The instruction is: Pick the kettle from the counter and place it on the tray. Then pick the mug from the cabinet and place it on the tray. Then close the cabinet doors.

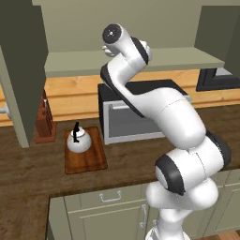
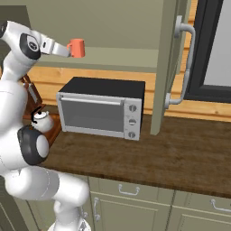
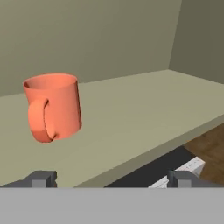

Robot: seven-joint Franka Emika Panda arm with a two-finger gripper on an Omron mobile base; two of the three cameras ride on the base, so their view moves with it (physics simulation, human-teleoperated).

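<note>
The orange-red mug (image 3: pixel 54 107) stands upright just ahead and left of my gripper (image 3: pixel 113 179), handle toward me, on the pale shelf (image 3: pixel 131 118) of the olive-green cabinet. My fingers (image 3: pixel 41 178) stand wide apart with nothing between them. In the right base view the mug (image 2: pixel 77 47) sits right at the tip of my open gripper (image 2: pixel 66 50), up inside the cabinet. The silver-white kettle (image 1: pixel 78 139) stands on the reddish-brown tray (image 1: pixel 91 159) on the dark counter (image 1: pixel 28 173). Both cabinet doors (image 1: pixel 21 70) (image 2: pixel 169 63) stand open.
A grey toaster oven (image 2: pixel 101 108) stands on the counter below the shelf, right of the tray. A knife block (image 1: pixel 44 119) stands behind the tray on the left. A dark window frame (image 2: pixel 212 54) lies beyond the right door. Drawers (image 2: pixel 131 191) run under the counter.
</note>
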